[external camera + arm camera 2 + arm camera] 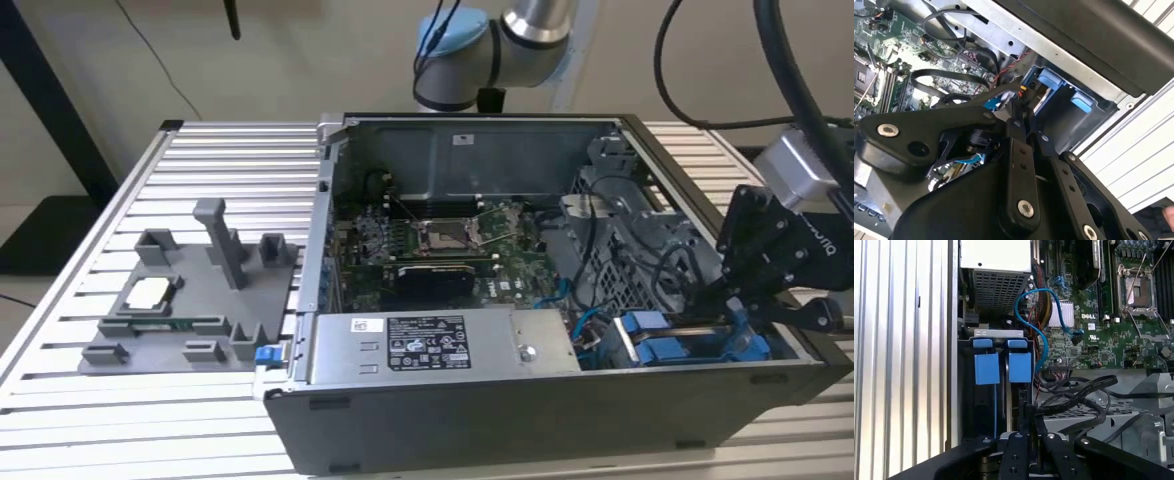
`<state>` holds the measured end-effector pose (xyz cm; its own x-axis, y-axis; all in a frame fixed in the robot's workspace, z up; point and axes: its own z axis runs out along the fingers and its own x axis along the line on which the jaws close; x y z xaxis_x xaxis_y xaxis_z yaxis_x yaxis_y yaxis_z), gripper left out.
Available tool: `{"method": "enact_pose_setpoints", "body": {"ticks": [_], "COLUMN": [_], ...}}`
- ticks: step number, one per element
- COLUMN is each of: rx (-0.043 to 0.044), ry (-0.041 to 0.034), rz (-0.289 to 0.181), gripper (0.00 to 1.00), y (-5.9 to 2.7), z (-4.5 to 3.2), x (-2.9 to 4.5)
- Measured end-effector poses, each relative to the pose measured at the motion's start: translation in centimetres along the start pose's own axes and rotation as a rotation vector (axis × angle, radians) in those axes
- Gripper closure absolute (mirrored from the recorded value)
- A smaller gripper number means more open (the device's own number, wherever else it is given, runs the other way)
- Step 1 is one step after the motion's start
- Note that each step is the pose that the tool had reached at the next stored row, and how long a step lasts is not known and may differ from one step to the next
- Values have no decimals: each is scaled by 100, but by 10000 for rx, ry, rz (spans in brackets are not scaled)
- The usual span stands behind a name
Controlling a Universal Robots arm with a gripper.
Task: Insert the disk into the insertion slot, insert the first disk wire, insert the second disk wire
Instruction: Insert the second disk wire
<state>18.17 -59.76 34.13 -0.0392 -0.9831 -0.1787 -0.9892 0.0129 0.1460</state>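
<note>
1. Disk [674, 350] seated in insertion slot [965, 390], lower right of exterior view.
2. End effector [731, 318] just above, clamped on black disk wire [1074, 390]; likely lined up for plugging.

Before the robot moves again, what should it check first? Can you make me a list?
1. Fingers pinched on the black wire: ok, they close on its end in both wrist views.
2. Gripper over the insertion slot: ok, it hangs right above the blue tabs in the exterior view.
3. Disk fully inside the slot: cannot tell, the bay is dark between the tabs.
4. Wire end lined up with its socket: cannot tell, the fingers hide it.
5. Blue cable out of the way: ok, it loops beside the slot, apart from the fingers.
</note>
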Motion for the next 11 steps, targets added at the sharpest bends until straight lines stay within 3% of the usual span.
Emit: {"method": "enact_pose_setpoints", "body": {"ticks": [6,11], "rx": [1,0], "ry": [-11,-221], "rz": [3,14], "gripper": [84,84], "y": [-7,-7], "z": [31,35], "x": [24,24]}}
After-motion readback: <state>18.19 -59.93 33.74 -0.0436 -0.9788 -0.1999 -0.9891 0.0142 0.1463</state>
